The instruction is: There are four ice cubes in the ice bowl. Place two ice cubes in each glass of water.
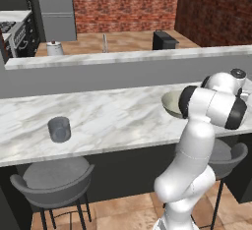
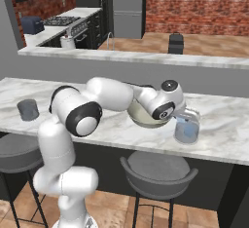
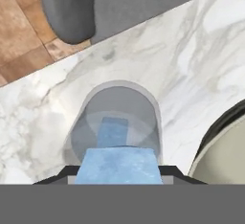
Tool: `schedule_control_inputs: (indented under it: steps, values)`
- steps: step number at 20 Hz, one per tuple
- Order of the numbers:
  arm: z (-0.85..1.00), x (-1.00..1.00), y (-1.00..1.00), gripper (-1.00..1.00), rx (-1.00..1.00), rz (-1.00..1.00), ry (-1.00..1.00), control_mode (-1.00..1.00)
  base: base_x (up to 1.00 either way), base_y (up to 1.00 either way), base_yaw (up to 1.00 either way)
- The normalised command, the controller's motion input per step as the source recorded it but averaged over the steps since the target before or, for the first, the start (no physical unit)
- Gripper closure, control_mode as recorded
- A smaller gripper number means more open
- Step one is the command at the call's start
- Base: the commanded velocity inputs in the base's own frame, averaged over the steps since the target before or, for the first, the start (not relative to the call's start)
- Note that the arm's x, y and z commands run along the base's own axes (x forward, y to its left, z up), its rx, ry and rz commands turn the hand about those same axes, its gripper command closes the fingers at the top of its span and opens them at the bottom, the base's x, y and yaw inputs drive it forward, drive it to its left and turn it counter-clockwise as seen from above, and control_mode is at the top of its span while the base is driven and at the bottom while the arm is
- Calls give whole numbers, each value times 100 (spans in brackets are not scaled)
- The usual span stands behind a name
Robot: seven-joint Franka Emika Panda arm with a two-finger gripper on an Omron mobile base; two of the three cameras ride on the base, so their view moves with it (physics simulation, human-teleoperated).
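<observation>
Item: ice cube (image 3: 117,165), pinched in our gripper (image 3: 117,173) directly above the near glass (image 3: 115,117), which stands upright, mouth up, on the counter (image 3: 191,55) beside the ice bowl (image 3: 225,156); a second cube (image 3: 112,133) lies inside.

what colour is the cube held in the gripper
Pale blue and translucent; the ice cube shows best in the hand view, above the glass.

Ice bowl (image 1: 171,102) half hidden behind the white arm. Held ice cube (image 3: 118,166) cut off below by the grey band, covering the fingertips; bowl cropped at the hand view's right edge.
</observation>
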Motion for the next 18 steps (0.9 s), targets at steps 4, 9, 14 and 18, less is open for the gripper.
schedule_control_inputs:
  steps: [4, 9, 14, 18]
  values:
    - [0, 16, -46, 100, 1, 2, 1, -100, 0, 0, 0]
    - [-1, 0, -38, 100, 0, 2, 2, -100, 0, 0, 0]
    - [-13, 0, -23, 100, 0, 2, 0, -100, 0, 0, 0]
    - [-44, 0, -3, 100, 0, 2, 0, -100, 0, 0, 0]
